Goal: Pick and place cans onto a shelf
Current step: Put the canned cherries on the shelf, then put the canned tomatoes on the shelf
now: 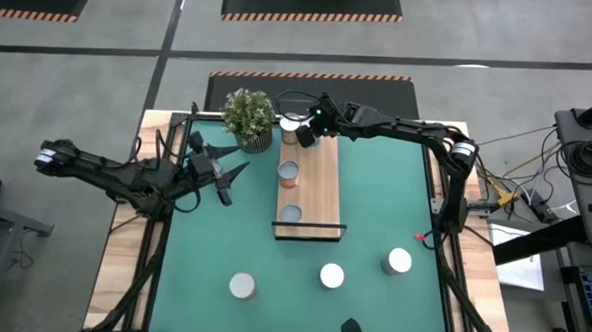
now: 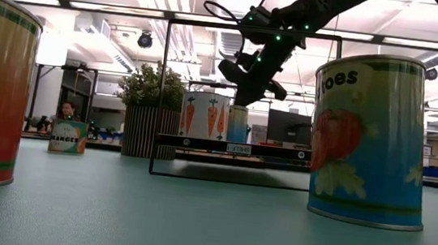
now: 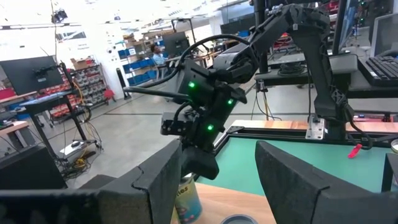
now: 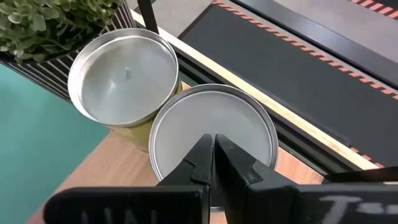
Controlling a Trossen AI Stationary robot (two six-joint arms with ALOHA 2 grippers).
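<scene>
The wooden shelf (image 1: 310, 192) lies on the green mat, with two cans on its middle (image 1: 289, 172) and near end (image 1: 291, 214). At its far end a gold-sided can (image 4: 124, 74) and a second can (image 4: 211, 127) stand side by side. My right gripper (image 1: 313, 127) is shut, with its tips over the second can's silvery top (image 4: 214, 144). My left gripper (image 1: 231, 171) is open and empty, left of the shelf above the mat. My right gripper's shut fingers (image 4: 202, 155) point down over the middle of the far-end can's round top (image 4: 186, 124). The can stands upright on the shelf. I cannot tell whether the fingertips touch it.
A potted plant (image 1: 249, 117) stands just left of the shelf's far end. Three cans stand on the mat near the front edge (image 1: 242, 285) (image 1: 332, 277) (image 1: 399, 261). The black wire frame (image 2: 165, 92) rises at the shelf's ends.
</scene>
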